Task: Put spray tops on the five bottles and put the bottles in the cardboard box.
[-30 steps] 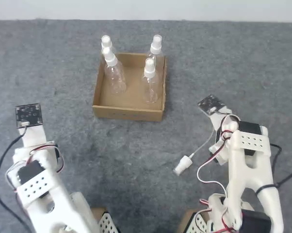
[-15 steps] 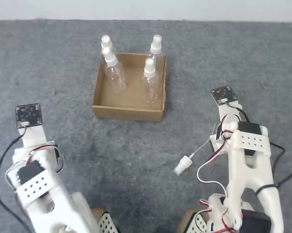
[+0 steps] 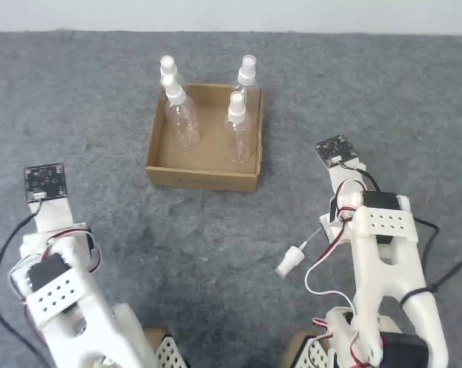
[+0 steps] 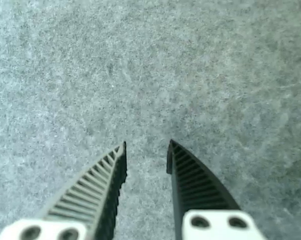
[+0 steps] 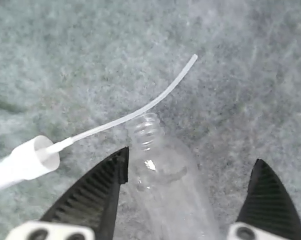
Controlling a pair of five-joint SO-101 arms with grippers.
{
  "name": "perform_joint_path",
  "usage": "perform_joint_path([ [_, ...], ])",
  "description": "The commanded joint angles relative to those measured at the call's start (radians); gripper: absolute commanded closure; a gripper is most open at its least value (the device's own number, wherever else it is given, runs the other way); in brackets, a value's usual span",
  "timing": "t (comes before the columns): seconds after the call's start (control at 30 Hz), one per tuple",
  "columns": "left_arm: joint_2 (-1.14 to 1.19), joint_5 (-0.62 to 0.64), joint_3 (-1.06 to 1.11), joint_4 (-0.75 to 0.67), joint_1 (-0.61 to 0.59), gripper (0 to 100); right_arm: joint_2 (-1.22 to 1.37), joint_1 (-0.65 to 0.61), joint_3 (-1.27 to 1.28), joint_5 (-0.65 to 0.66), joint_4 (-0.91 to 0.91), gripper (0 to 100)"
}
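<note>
A cardboard box [image 3: 163,157] stands at the table's far middle. Two clear bottles with white spray tops [image 3: 181,115] [image 3: 237,132] stand inside it. Two more capped bottles [image 3: 168,67] [image 3: 248,70] rise at its far wall; whether they are inside, I cannot tell. A loose spray top [image 3: 290,261] [image 5: 23,162] lies on the grey mat, its thin tube [image 5: 135,112] crossing the neck of an uncapped clear bottle [image 5: 165,185]. That bottle lies between the spread fingers of my open right gripper [image 5: 190,157]. My left gripper [image 4: 146,145] hangs open over bare mat.
The left arm [image 3: 51,268] stands at the near left and the right arm [image 3: 377,245] at the near right, over the bottle. Grey mat [image 3: 216,230] stretches between the arms and the box.
The right arm's wrist swung out to the right, then back left. The spray top, the box and the left arm stayed put.
</note>
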Motion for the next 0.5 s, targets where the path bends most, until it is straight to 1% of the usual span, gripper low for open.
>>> perform_joint_path([
  [0.0, -0.031, 0.005, -0.008, -0.02, 0.0, 88, -0.041, -0.002, -0.068, 0.106, 0.008, 68.0],
  [0.13, -0.031, 0.005, -0.008, -0.02, 0.0, 88, -0.041, -0.002, -0.074, 0.152, 0.033, 68.0],
  [0.3, -0.031, 0.005, -0.008, -0.02, 0.0, 88, -0.041, -0.004, -0.086, 0.218, 0.122, 68.0],
  [0.47, -0.031, 0.005, -0.008, -0.02, 0.0, 88, -0.041, -0.002, -0.08, 0.282, 0.165, 68.0],
])
